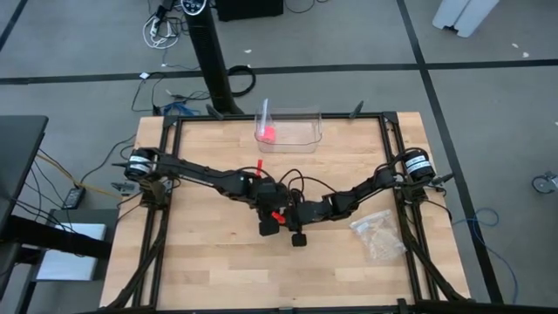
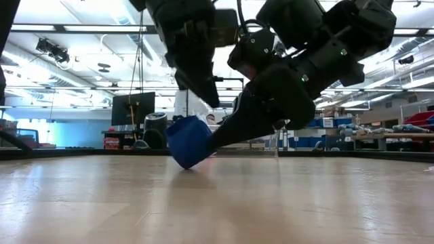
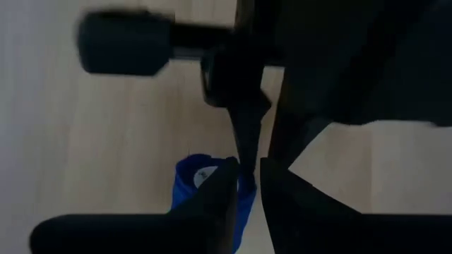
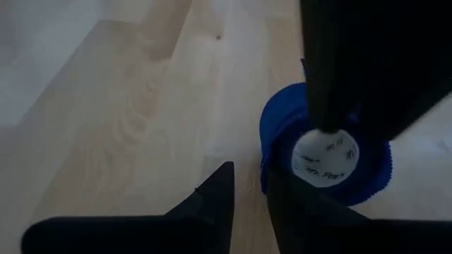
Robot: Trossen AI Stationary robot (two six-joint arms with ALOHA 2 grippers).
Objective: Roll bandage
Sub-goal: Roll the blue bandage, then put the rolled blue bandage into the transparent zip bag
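Observation:
The bandage is a small blue roll [image 2: 188, 139] with a white end face [image 4: 326, 161]. It stands tilted on the table, one lower corner [image 2: 184, 165] on the wood. It also shows in the left wrist view [image 3: 194, 185]; in the high view the grippers hide it. My left gripper [image 3: 247, 187] comes down on the roll from above at the table's middle [image 1: 268, 228], not yet shut on its upper rim. My right gripper [image 4: 248, 190] slants in from the right [image 1: 299, 237], its fingers all but closed, tips against the roll's side. My left gripper comes from above, pointing down, with blue fabric of the roll's rim [image 3: 248, 185] showing between its nearly closed fingers. From the right wrist, one of its fingers [image 4: 332, 85] ends at the edge of the white end face. How many layers it has, I cannot tell. My right gripper slants down from the table's right side, and its tapered fingertips [image 2: 218, 139] meet the roll's blue side [image 4: 265, 173]. The wood shows through the narrow gap between the fingers. The roll leans tilted against them, one corner on the table.
A clear plastic box [image 1: 296, 131] with a small pink object [image 1: 268, 133] stands at the table's far edge. A clear plastic bag [image 1: 377, 234] lies toward the right edge. Bare wood lies near and to the left of the grippers [image 1: 200, 262].

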